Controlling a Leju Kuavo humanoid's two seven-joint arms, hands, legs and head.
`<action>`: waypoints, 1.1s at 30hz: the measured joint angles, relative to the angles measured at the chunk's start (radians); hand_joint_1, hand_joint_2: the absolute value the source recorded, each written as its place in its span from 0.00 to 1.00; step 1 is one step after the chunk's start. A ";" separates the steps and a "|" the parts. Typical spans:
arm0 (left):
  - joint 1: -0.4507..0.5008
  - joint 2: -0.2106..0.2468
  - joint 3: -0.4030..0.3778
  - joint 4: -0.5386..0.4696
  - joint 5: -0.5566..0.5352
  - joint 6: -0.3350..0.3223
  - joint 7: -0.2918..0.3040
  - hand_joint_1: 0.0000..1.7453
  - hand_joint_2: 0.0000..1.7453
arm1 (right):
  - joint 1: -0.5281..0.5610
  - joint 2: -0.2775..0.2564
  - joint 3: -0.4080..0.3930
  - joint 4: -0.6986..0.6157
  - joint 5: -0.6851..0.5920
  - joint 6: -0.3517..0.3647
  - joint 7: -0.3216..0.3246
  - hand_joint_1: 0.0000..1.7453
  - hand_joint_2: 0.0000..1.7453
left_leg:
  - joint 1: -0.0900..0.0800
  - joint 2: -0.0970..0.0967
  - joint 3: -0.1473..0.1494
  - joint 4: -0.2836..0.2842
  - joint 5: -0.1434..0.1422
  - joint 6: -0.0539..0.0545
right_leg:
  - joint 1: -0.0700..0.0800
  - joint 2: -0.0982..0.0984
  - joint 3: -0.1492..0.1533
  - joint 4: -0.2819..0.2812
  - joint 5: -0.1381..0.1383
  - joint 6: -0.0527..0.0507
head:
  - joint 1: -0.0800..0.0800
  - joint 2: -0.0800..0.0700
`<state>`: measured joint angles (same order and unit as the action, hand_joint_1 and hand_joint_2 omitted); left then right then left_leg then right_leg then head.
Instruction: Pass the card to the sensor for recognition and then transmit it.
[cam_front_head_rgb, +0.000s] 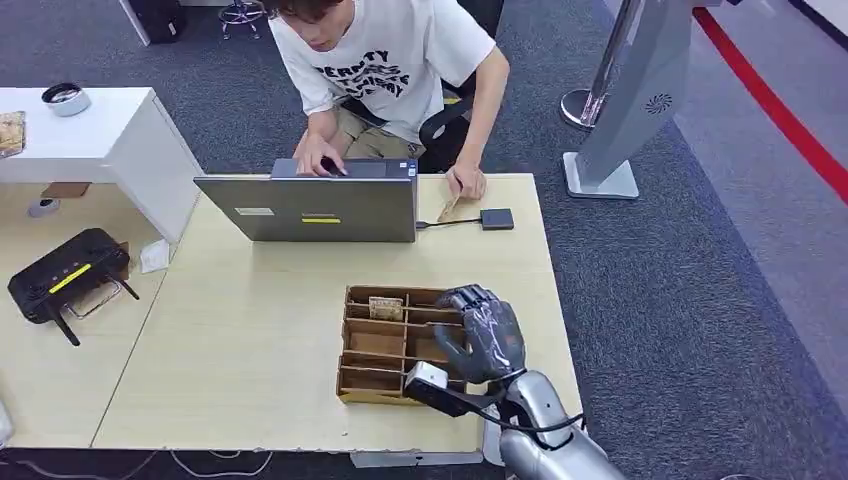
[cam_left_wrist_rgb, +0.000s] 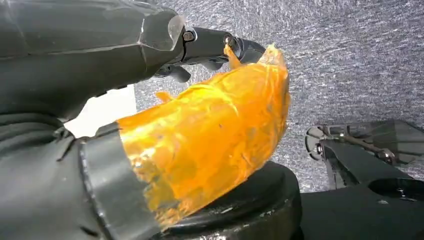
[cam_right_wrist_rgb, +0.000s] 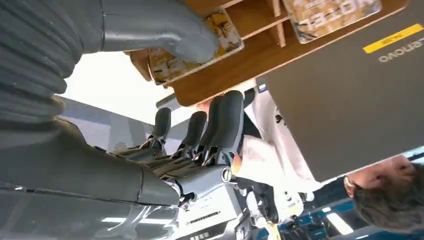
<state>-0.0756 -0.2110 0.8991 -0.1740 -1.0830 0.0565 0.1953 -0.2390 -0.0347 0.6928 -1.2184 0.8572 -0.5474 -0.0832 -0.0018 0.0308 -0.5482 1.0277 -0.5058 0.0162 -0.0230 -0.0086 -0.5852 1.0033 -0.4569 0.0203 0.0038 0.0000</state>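
A cardboard divider box stands on the table's near right part, with a patterned card upright in its far row. My right hand hangs over the box's right side. In the right wrist view its thumb lies against a yellow-patterned card in a compartment, while the fingers stand apart on the other side of the box wall. A second card sits in another slot. The small black sensor lies by the laptop. My left hand, thumb wrapped in orange tape, hangs over the carpet holding nothing.
A grey laptop stands open at the table's far side, cabled to the sensor. A person sits behind it, one hand on the keyboard, the other by a card near the sensor. A black remote controller lies on the left table.
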 joint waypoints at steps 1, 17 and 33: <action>0.000 0.000 0.000 0.000 0.000 0.000 0.000 0.00 0.00 | 0.000 0.000 -0.002 0.005 0.000 0.000 0.000 0.51 1.00 | 0.000 0.000 0.000 0.000 0.000 0.000 | 0.000 0.000 0.000 0.000 0.000 0.000 | 0.000 0.000; 0.000 0.000 0.000 0.000 0.000 -0.002 -0.005 0.00 0.00 | -0.001 0.000 -0.022 0.055 0.013 0.003 0.008 0.84 1.00 | 0.000 0.000 0.000 0.000 0.000 0.000 | 0.000 0.000 0.000 0.000 0.000 0.000 | 0.000 0.000; 0.000 0.000 0.000 0.000 0.000 -0.002 -0.006 0.00 0.00 | -0.005 0.000 -0.035 0.068 0.022 0.023 0.010 1.00 1.00 | 0.000 0.000 0.001 0.000 0.000 0.000 | 0.000 0.000 0.001 0.000 0.000 0.000 | 0.000 0.000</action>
<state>-0.0758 -0.2113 0.8991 -0.1740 -1.0834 0.0549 0.1896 -0.2435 -0.0347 0.6580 -1.1509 0.8793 -0.5245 -0.0736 -0.0018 0.0310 -0.5472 1.0277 -0.5058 0.0162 -0.0230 -0.0084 -0.5845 1.0033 -0.4567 0.0204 0.0034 0.0000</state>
